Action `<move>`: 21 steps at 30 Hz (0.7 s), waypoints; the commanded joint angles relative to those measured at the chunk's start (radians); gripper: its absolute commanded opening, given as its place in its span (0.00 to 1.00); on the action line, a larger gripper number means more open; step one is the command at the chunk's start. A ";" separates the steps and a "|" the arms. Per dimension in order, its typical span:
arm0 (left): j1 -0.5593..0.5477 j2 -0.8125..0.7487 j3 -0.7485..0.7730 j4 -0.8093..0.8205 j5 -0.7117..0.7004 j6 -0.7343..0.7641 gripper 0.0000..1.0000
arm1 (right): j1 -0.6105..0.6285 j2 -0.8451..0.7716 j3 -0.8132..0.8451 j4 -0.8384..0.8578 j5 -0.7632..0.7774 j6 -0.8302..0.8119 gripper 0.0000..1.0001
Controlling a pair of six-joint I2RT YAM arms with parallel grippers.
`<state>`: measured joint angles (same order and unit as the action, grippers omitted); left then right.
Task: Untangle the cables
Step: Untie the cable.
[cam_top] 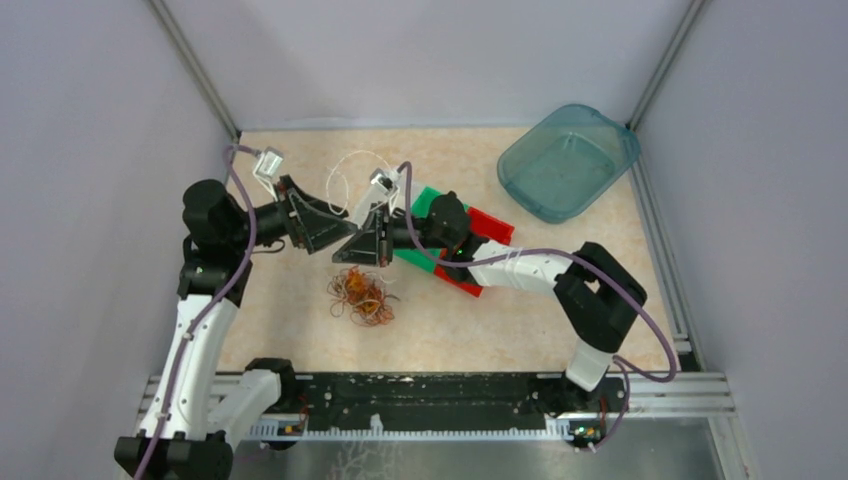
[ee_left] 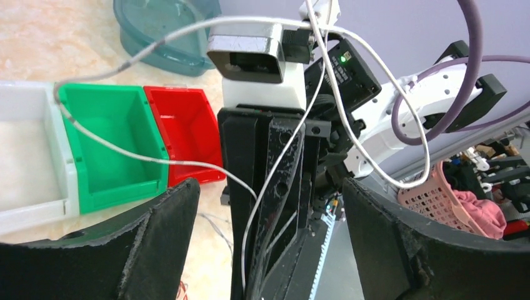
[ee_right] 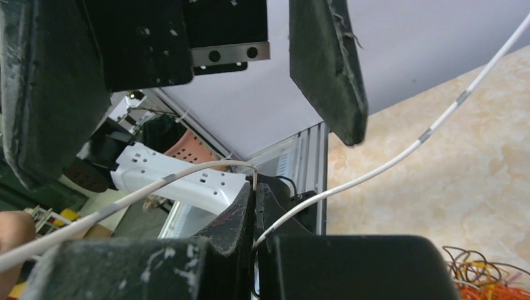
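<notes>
The right gripper (ee_right: 253,200) is pinched shut on a thin white wire (ee_right: 400,159). The left gripper (ee_left: 269,187) gapes wide, holding nothing. The tangle of thin orange, red, yellow and brown cable loops (cam_top: 362,297) lies on the beige marbled tabletop (cam_top: 480,330) below both.

one tangle (cam_top: 362,296), three bins (ee_left: 112,144), one tub (cam_top: 568,160)

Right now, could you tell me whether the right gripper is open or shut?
Shut: right gripper fingers meet, pinching the white wire.

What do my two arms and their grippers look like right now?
The left arm and right arm have white links, black joints and a thick purple cable each. The left gripper and right gripper are black, with broad, scuffed fingers.
</notes>
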<state>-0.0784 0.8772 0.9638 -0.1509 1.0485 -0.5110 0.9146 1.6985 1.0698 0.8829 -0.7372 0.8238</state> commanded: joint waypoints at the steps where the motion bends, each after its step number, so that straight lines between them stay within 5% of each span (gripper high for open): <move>1: 0.000 -0.005 -0.043 0.167 0.034 -0.109 0.88 | 0.017 0.021 0.082 0.080 -0.024 0.018 0.00; 6: 0.000 -0.012 -0.079 0.185 0.052 -0.127 0.77 | 0.019 0.034 0.093 0.140 -0.019 0.050 0.00; 11: 0.000 -0.024 -0.067 0.141 0.055 -0.133 0.76 | 0.019 0.031 0.080 0.185 -0.032 0.065 0.00; 21: 0.000 -0.017 -0.081 0.316 0.011 -0.260 0.59 | 0.042 0.059 0.081 0.240 -0.061 0.092 0.00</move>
<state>-0.0784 0.8536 0.8871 0.0761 1.0775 -0.7155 0.9298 1.7550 1.1095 1.0607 -0.7826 0.9218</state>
